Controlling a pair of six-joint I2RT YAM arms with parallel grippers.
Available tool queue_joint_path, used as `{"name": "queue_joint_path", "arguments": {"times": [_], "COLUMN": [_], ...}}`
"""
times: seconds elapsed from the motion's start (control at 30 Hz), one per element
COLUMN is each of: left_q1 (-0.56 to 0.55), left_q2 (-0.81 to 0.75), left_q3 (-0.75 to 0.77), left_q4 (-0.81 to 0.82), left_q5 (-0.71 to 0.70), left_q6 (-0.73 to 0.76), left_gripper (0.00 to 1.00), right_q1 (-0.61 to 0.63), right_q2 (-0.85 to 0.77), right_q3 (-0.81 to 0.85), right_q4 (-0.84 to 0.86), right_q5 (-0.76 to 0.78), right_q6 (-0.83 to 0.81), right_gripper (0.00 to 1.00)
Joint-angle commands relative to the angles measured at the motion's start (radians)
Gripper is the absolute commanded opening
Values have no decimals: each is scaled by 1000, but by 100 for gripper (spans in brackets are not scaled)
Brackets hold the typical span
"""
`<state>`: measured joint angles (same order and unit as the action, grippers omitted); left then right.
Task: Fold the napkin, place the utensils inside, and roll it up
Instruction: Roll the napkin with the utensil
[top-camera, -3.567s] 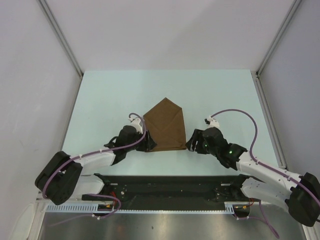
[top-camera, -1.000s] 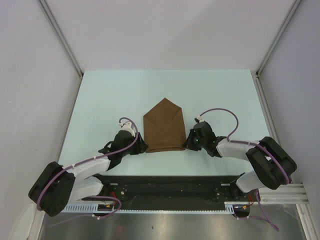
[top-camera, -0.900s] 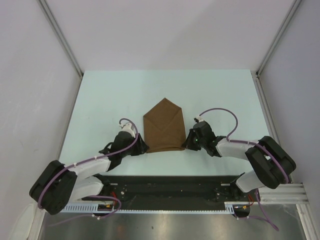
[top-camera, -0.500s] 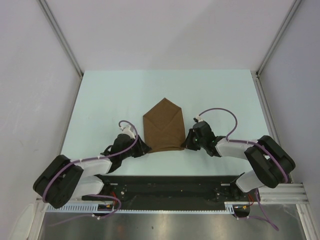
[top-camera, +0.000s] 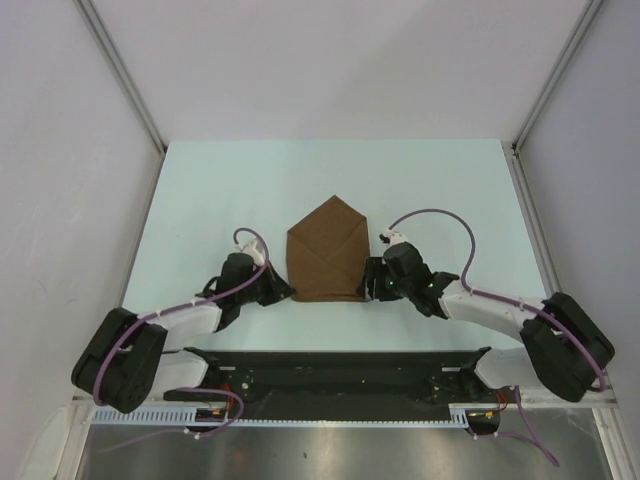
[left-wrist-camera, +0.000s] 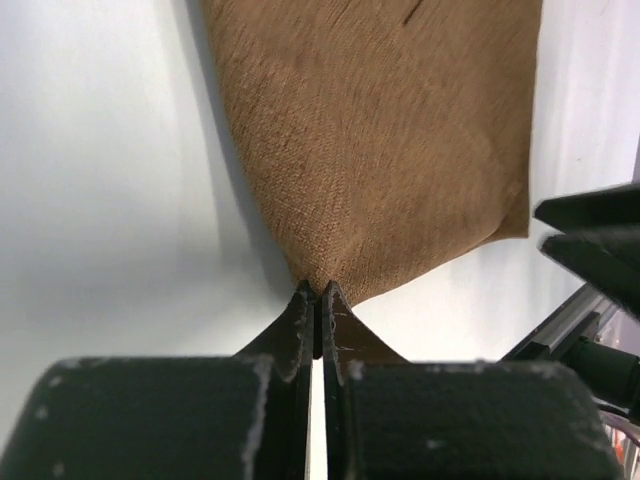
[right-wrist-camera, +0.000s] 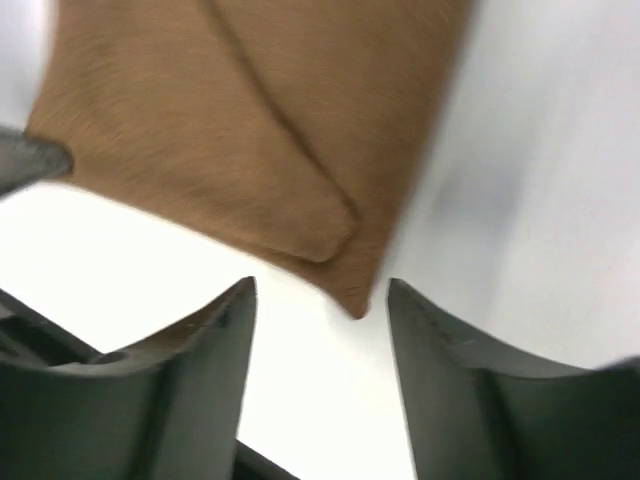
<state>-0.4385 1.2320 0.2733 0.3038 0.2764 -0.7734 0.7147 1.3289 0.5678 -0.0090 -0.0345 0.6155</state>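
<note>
Dark-brown napkin (top-camera: 326, 250) folded to a pointed packet, flat at centre frame on pale table (top-camera: 200, 200), left gripper (left-wrist-camera: 316, 292) pinched tight on its lower-left corner, right gripper (right-wrist-camera: 320, 288) spread wide, lower-right corner between its fingers.

Napkin (top-camera: 326, 255) on table (top-camera: 200, 190); left jaws at its near-left corner, right jaws seemingly astride the near-right.

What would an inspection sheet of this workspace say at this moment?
Surface: pale table.
Job's things: napkin, brown, folded to a point at the far end; utensils, nothing seen.
Clutter: nothing seen.
Grippers: left gripper shut on the napkin's near-left corner; right gripper open, fingers either side of the near-right corner.
Cables: purple cables, one looped above each wrist, off the napkin.
Surroundings: white walls with metal posts.
</note>
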Motion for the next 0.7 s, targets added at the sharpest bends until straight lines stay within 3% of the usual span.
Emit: {"name": "queue_joint_path", "arguments": {"times": [0.0, 0.13, 0.33, 0.5, 0.67], "left_q1": [81, 130, 153, 162, 176], "left_q2": [6, 44, 107, 141, 170], "left_q3": [122, 153, 193, 234, 264], "left_q4": [-158, -164, -200, -249, -296], "left_q5": [124, 208, 305, 348, 368], "left_q6": [101, 76, 60, 75, 111], "left_gripper": [0, 0, 0, 0, 0], "right_q1": [182, 333, 528, 608, 646], "right_q2": [-117, -59, 254, 433, 481], "right_q3": [133, 165, 334, 429, 443], "right_q4": [-56, 56, 191, 267, 317], "right_q5": [273, 468, 704, 757, 740], "right_q6": [-253, -387, -598, -715, -760], "right_gripper": [66, 75, 76, 78, 79]}}
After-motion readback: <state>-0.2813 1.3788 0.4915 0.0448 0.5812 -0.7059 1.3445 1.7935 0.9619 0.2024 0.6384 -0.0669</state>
